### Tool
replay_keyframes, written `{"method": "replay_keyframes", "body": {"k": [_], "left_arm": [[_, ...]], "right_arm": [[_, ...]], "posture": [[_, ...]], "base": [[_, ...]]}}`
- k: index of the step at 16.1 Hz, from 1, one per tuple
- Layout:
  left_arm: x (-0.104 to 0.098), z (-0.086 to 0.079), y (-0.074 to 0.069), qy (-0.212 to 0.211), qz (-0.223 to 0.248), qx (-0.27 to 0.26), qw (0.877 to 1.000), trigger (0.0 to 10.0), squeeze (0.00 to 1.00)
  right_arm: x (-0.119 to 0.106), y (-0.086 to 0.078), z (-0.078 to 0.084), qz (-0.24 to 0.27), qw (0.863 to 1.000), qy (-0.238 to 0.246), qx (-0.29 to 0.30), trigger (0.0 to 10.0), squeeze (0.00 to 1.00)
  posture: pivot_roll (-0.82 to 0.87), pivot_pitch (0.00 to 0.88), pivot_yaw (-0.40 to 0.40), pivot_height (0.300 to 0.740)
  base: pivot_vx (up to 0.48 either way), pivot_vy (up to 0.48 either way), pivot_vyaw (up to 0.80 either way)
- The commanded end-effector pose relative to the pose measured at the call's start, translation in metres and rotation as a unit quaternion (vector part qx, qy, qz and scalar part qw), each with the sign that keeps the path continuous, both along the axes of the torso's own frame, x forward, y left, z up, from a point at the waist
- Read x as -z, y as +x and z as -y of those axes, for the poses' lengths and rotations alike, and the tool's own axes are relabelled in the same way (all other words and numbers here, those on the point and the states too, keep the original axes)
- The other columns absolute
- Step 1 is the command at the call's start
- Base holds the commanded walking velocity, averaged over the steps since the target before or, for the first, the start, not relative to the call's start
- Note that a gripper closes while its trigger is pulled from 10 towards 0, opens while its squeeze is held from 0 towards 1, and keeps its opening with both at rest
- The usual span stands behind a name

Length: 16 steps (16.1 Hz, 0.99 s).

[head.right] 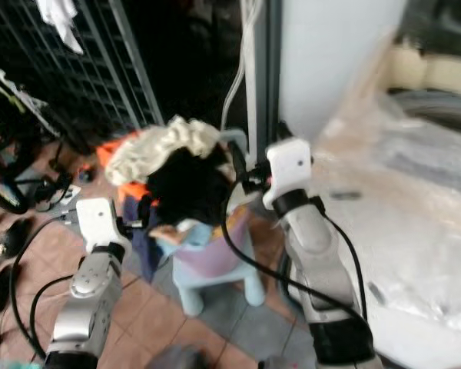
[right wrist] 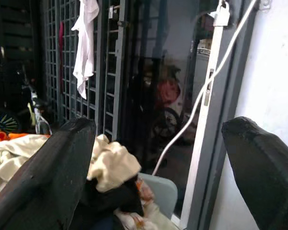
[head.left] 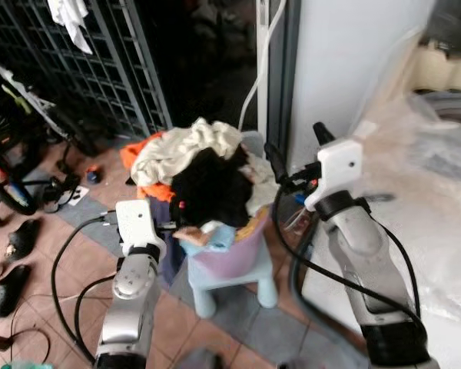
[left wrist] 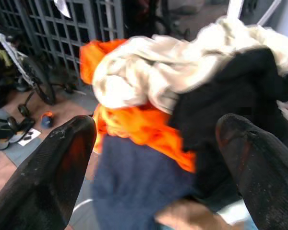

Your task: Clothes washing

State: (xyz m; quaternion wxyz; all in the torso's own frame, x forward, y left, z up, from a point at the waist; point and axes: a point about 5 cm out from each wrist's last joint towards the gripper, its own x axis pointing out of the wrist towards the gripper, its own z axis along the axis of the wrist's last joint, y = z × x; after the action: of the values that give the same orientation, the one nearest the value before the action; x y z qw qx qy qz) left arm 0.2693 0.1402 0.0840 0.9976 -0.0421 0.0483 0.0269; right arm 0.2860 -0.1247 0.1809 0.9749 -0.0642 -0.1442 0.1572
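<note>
A purple laundry basket (head.left: 234,257) stands on a pale blue stool (head.left: 242,290), heaped with clothes. A cream cloth (head.left: 186,146) lies on top, with a black garment (head.left: 211,188) in front of it. An orange piece (left wrist: 134,127) and a dark blue piece (left wrist: 134,182) are on the left side. My left gripper (head.left: 171,225) is open at the basket's left side, its fingers (left wrist: 48,172) spread before the pile, holding nothing. My right gripper (head.left: 296,150) is open above the basket's right rim, its fingers (right wrist: 53,177) wide apart and empty.
On my right is a white surface under clear plastic sheet (head.left: 422,177). A white wall (head.left: 353,61) and a door frame with a white hose (head.left: 253,84) stand behind the basket. To my left are a metal grille (head.left: 100,69), a bicycle (head.left: 8,131), shoes (head.left: 15,238) and floor cables (head.left: 61,269).
</note>
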Motion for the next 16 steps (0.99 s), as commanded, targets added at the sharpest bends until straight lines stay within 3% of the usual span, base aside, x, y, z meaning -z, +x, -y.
{"method": "replay_keyframes", "body": {"k": [1,3,7,10,16], "left_arm": [[-0.002,-0.011,0.001,0.007,0.001,-0.018,1.000,10.0,0.00],[-0.002,-0.011,0.003,0.008,0.003,-0.019,1.000,10.0,0.00],[-0.005,-0.013,0.001,0.018,0.016,-0.017,1.000,10.0,0.00],[-0.005,-0.011,-0.001,0.017,0.019,-0.014,1.000,10.0,0.00],[-0.002,-0.015,-0.007,0.015,0.017,-0.020,1.000,10.0,0.00]], "right_arm": [[-0.004,0.000,-0.009,0.007,1.000,0.006,-0.014,10.0,0.00],[-0.004,0.000,-0.009,0.007,1.000,0.006,-0.014,10.0,0.00],[0.017,0.000,-0.001,-0.035,0.999,-0.003,0.003,10.0,0.00],[0.033,-0.006,-0.001,-0.065,0.998,-0.021,-0.011,10.0,0.00],[0.063,-0.022,0.017,-0.124,0.991,-0.047,0.013,10.0,0.00]], "posture": [[-0.07,0.000,0.124,0.740],[-0.07,0.000,0.124,0.740],[-0.07,0.000,0.121,0.740],[-0.07,0.000,0.115,0.740],[-0.07,0.000,0.112,0.740]], "base": [[0.000,0.000,0.80],[0.000,0.000,0.80],[0.000,0.000,0.00],[0.293,0.000,0.00],[0.398,0.000,0.00]]}}
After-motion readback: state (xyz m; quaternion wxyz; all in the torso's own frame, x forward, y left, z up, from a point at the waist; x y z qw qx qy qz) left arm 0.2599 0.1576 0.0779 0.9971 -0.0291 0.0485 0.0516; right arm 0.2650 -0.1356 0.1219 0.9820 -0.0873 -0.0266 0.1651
